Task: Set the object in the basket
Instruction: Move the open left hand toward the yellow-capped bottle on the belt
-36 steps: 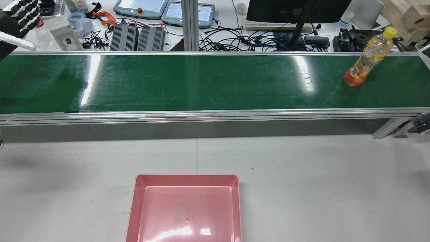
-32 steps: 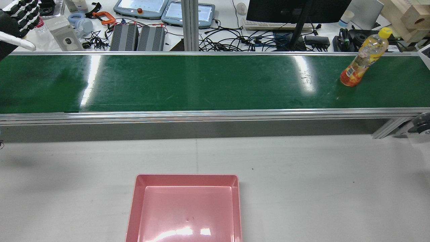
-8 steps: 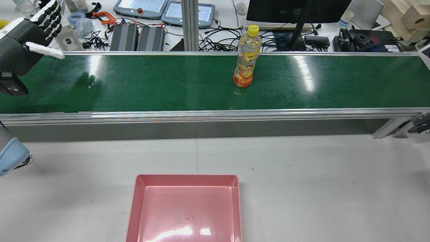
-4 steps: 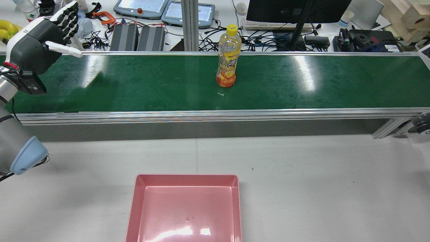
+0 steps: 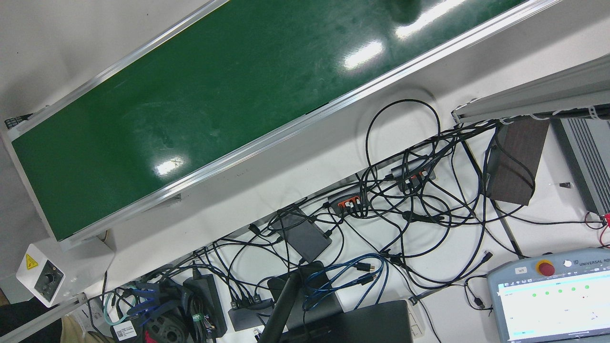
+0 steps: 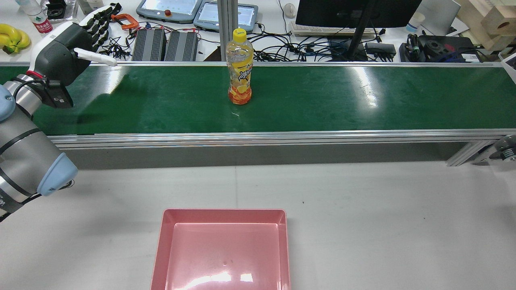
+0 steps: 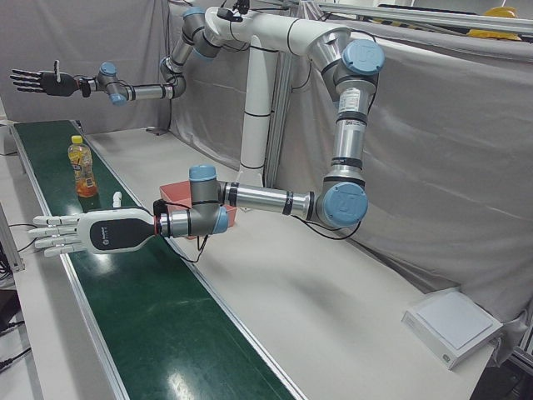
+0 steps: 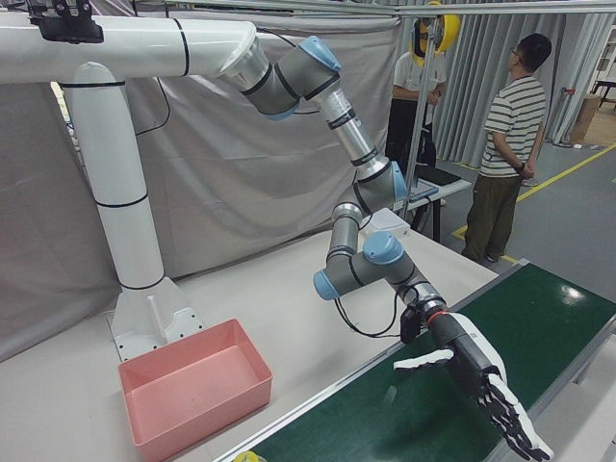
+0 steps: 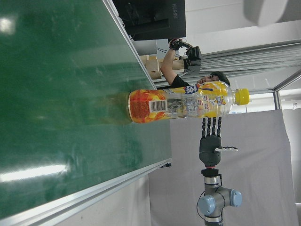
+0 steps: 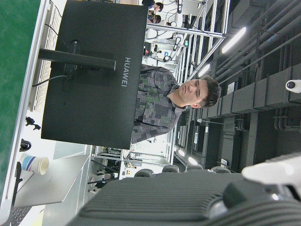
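An orange drink bottle [image 6: 240, 68] with a yellow cap stands upright on the green conveyor belt [image 6: 342, 100], a little left of its middle. My left hand [image 6: 66, 50] is open, fingers spread, over the belt's left end, well apart from the bottle. It also shows in the left-front view [image 7: 83, 233] and the right-front view [image 8: 476, 380]. The left hand view shows the bottle [image 9: 183, 104] ahead. My right hand [image 7: 37, 81] is open and raised high beyond the bottle [image 7: 81, 167]. The pink basket [image 6: 223, 212] sits empty on the white table.
Behind the belt's far rail lie a monitor [image 6: 354, 12], teach pendants [image 6: 169, 9], cables [image 6: 282, 50] and bananas [image 6: 14, 38]. A person [image 8: 505, 144] stands past the belt's end. A grey strip [image 6: 258, 155] lies between the belt frame and the table.
The bottle has ridden the belt from the far right to left of centre. My left hand has moved rightward into view over the belt's left end.
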`<act>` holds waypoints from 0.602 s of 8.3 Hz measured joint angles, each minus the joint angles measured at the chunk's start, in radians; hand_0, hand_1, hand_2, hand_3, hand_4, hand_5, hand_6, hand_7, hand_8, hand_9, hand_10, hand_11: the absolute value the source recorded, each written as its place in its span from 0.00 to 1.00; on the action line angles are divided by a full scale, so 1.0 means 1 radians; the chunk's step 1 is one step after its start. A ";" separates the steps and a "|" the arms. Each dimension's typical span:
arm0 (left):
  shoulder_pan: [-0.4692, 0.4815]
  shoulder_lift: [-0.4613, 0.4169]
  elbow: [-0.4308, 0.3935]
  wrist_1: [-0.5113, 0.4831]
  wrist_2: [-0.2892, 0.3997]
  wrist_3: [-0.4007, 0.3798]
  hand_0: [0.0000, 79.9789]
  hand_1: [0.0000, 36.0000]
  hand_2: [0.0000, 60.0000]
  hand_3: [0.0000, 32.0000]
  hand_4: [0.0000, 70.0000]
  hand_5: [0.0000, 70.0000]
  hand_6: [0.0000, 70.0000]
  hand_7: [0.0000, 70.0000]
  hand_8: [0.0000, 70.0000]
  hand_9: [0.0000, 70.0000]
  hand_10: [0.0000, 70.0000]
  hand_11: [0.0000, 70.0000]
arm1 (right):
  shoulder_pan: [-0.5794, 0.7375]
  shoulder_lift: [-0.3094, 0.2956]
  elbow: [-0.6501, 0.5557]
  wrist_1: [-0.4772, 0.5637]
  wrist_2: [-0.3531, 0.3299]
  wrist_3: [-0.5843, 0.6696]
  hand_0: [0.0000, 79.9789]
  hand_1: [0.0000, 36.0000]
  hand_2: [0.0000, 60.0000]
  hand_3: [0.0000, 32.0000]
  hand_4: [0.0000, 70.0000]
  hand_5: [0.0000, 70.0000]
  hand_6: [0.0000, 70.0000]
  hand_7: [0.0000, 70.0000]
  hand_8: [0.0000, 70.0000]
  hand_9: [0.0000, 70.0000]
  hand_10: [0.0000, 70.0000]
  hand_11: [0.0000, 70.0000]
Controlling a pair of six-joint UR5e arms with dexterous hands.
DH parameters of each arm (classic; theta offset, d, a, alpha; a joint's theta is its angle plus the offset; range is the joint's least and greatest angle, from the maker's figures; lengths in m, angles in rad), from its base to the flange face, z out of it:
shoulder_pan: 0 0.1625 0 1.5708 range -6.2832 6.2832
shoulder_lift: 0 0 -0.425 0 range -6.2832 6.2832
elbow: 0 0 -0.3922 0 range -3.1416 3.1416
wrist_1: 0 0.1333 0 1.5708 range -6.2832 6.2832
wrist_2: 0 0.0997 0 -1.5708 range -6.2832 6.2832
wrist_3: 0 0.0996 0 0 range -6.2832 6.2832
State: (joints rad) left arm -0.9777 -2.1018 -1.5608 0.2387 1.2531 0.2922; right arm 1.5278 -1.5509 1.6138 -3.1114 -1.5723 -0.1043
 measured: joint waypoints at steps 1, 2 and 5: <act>0.001 0.002 -0.007 -0.005 0.000 -0.011 0.80 0.34 0.00 0.00 0.00 0.08 0.00 0.00 0.00 0.00 0.00 0.00 | 0.000 0.000 0.000 0.000 0.000 0.000 0.00 0.00 0.00 0.00 0.00 0.00 0.00 0.00 0.00 0.00 0.00 0.00; 0.001 0.005 -0.015 -0.008 0.000 -0.018 0.79 0.33 0.00 0.00 0.00 0.06 0.00 0.00 0.00 0.00 0.00 0.00 | 0.000 0.000 0.000 0.000 0.000 0.000 0.00 0.00 0.00 0.00 0.00 0.00 0.00 0.00 0.00 0.00 0.00 0.00; 0.007 0.008 -0.027 -0.011 -0.001 -0.019 0.80 0.33 0.00 0.00 0.00 0.05 0.00 0.00 0.00 0.00 0.00 0.00 | 0.000 0.000 0.000 0.000 0.000 0.000 0.00 0.00 0.00 0.00 0.00 0.00 0.00 0.00 0.00 0.00 0.00 0.00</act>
State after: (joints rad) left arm -0.9704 -2.0942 -1.5882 0.2281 1.2519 0.2729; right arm 1.5278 -1.5509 1.6138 -3.1109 -1.5723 -0.1048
